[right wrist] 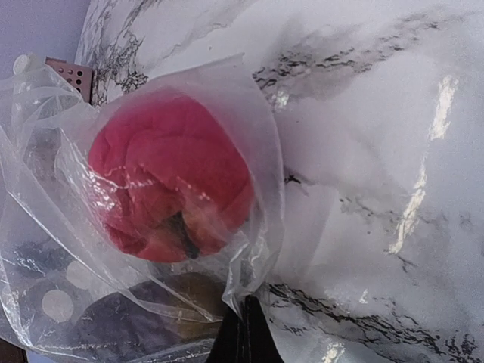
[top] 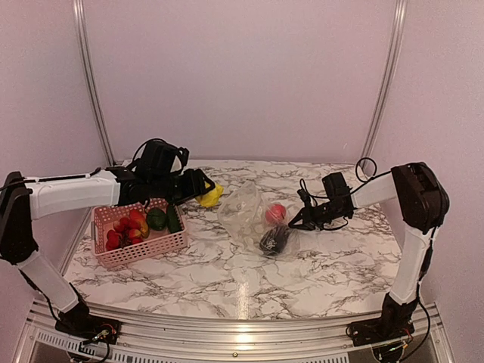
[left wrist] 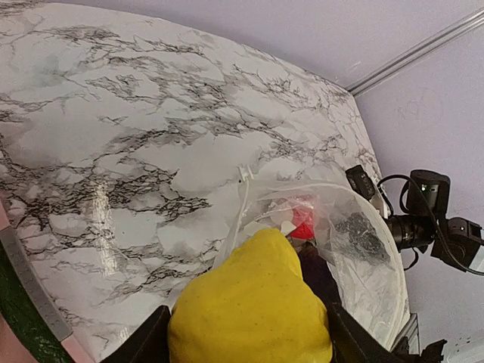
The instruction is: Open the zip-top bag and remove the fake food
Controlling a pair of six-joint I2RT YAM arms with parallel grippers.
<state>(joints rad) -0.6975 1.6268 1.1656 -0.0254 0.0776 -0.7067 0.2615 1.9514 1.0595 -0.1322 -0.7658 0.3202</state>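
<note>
As I scan the overhead view from its left edge, my entries run as follows.

1. Pink basket (top: pixel 144 254), lower left of centre on the marble-patterned table (top: pixel 227 280). Contents: a cluster of red toys (top: pixel 127 227) and two green toys (top: pixel 156 218).
2. Left gripper (top: pixel 204 190), just above the basket's right end. Its jaws are spread fairly wide and clamped on the yellow toy (top: pixel 212 196). In the left wrist view this toy fills the lower middle of the frame between the two fingers (left wrist: pixel 144 342) and blocks my sight of the near part of the bag.
3. Zip-top bag (top: pixel 243 204), centre of frame, clear and crumpled, lying on the table. Pale round spots show on one face.
4. Fake food inside it: the red toy (top: pixel 276 212) at the bag's right side and the dark purple toy (top: pixel 274 240) below it. In the right wrist view, film veils both.
5. Right gripper (top: pixel 292 224), right of the bag. Its jaws are fully closed, pinching the bag's film, which gathers into the fingertips at bottom centre of its wrist view.
6. Black cable (top: pixel 367 168), looped above the right arm.
</note>
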